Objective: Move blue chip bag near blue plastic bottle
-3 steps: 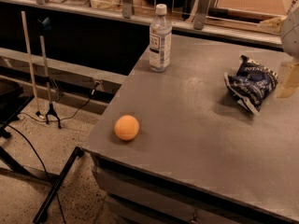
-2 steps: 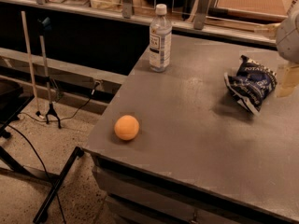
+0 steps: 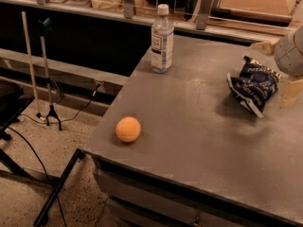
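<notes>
The blue chip bag is a crumpled dark navy foil bag lying on the grey table at the right. The blue plastic bottle stands upright near the table's far left edge, clear with a white cap and white label, well apart from the bag. My gripper reaches in from the right edge. One cream finger is beyond the bag and the other finger is on its near side, so the open jaws straddle the bag's right end.
An orange ball rests near the table's front left edge. A counter ledge with metal posts runs behind the table. Left of the table are the floor, a thin stand and cables.
My gripper has come lower over the right end of the chip bag. The bag, bottle and ball have not moved.
</notes>
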`<state>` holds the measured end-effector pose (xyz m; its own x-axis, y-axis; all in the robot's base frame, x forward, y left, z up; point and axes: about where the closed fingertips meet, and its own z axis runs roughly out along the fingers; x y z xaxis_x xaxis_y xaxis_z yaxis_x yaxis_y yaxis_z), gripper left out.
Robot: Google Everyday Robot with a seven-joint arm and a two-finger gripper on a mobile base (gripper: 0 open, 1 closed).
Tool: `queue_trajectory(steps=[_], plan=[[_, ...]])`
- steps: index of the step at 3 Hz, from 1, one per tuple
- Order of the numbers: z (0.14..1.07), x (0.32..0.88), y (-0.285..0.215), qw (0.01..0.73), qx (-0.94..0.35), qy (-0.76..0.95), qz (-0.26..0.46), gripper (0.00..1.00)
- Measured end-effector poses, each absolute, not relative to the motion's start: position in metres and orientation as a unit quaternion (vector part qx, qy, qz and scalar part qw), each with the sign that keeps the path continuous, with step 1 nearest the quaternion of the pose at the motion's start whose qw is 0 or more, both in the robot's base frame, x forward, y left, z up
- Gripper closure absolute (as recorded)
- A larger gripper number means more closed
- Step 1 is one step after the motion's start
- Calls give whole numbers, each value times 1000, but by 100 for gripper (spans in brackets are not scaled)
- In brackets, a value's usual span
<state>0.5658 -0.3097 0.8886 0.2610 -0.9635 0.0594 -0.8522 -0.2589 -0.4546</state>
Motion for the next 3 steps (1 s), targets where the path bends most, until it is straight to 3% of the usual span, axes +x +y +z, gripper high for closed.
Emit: queue_trajectory(steps=[3], plan=[[888,565,-306,168,-780,580,-164,73]])
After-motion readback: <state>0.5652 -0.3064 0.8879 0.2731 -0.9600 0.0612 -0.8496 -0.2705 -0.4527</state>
